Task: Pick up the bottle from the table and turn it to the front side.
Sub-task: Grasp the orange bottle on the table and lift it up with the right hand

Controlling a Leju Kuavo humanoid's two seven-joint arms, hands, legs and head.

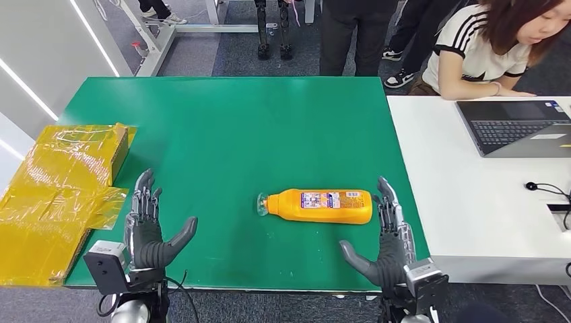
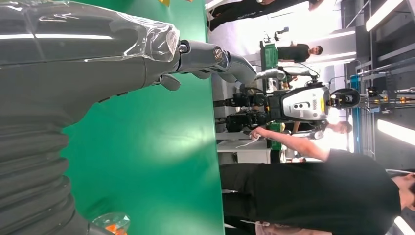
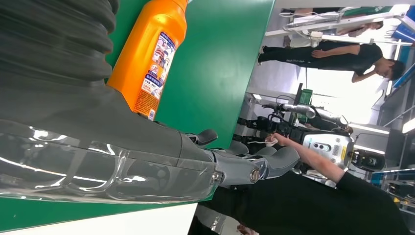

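An orange bottle [image 1: 323, 206] lies on its side on the green table [image 1: 229, 134], clear cap to the left, its small printed label facing up. My right hand [image 1: 385, 235] is held open above the table just right of the bottle's base, fingers stretched forward, thumb out toward the bottle. In the right wrist view the bottle [image 3: 149, 58] lies close beside my right hand [image 3: 147, 161]. My left hand [image 1: 149, 225] is held open above the table well left of the bottle, holding nothing. The left wrist view has my left hand [image 2: 112, 58] and the bottle's clear cap [image 2: 111, 223] at its edge.
A yellow taped cardboard box [image 1: 57, 192] sits at the table's left edge. A white table [image 1: 471, 202] adjoins on the right with a laptop [image 1: 518, 126] and a seated person [image 1: 481, 47]. Other people stand beyond the far edge.
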